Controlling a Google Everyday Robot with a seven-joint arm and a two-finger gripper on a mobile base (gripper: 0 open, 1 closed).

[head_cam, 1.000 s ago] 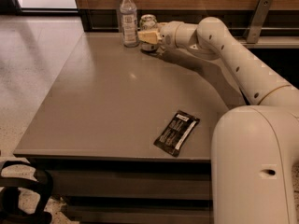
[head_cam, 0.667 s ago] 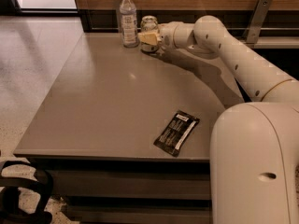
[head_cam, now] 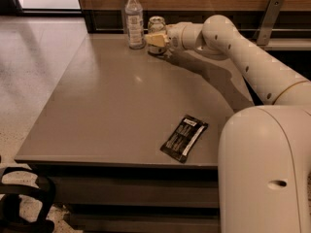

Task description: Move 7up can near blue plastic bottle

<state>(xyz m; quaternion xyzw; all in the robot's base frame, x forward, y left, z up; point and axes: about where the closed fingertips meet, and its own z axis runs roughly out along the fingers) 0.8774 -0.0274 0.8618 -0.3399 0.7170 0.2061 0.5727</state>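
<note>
The 7up can (head_cam: 156, 23) stands upright at the far edge of the table, just right of the blue plastic bottle (head_cam: 134, 19), a slim clear bottle with a white cap. A small gap separates them. My gripper (head_cam: 156, 39) reaches in from the right and is opening at the can's lower half, with a pale finger (head_cam: 154, 38) across its front. The can's silver top shows above the gripper. Its label is mostly hidden.
A flat black snack packet (head_cam: 184, 138) lies near the table's front right edge (head_cam: 121, 161). A wooden wall and a dark ledge run behind the table. My arm (head_cam: 252, 62) stretches over the table's right side. A dark chair part (head_cam: 19, 198) sits at the lower left.
</note>
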